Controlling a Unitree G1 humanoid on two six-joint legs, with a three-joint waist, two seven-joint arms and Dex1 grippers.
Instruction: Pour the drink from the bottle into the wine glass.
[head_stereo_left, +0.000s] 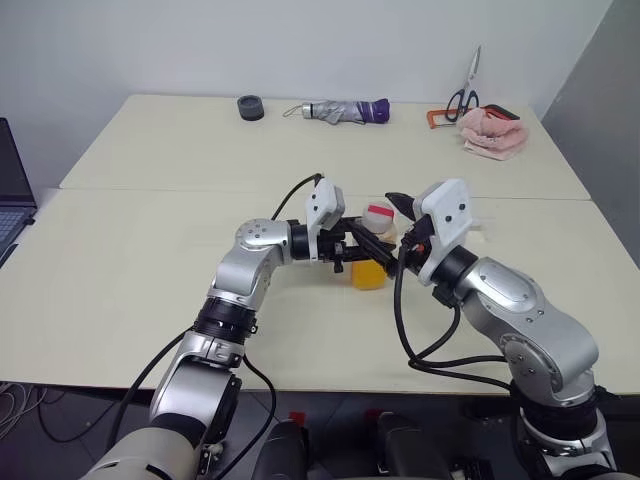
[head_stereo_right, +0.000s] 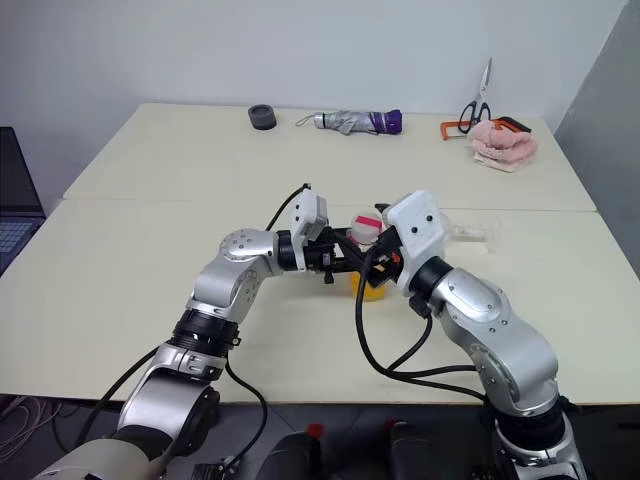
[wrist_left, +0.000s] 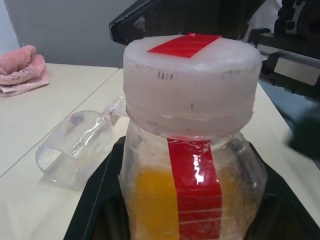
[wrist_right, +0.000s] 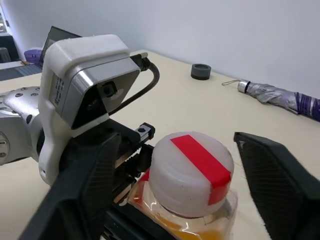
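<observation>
My left gripper (head_stereo_left: 360, 252) is shut on the bottle (wrist_left: 192, 165), holding it upright just above the middle of the table. The bottle is clear plastic with a red strip and a white cap (wrist_right: 192, 170), and the orange drink (head_stereo_left: 368, 276) fills its lower part. My right gripper (wrist_right: 177, 139) is at the cap, open, with one black finger on each side of it and a gap showing. The wine glass (wrist_left: 75, 150) lies on its side on the table just behind the bottle, to the right (head_stereo_right: 478, 232).
At the table's far edge lie a black roll (head_stereo_left: 250, 107), a folded umbrella (head_stereo_left: 345, 110), scissors (head_stereo_left: 463, 95), an orange-handled tool (head_stereo_left: 437, 118) and a pink cloth (head_stereo_left: 492, 135). A laptop (head_stereo_left: 12, 190) sits at the left edge.
</observation>
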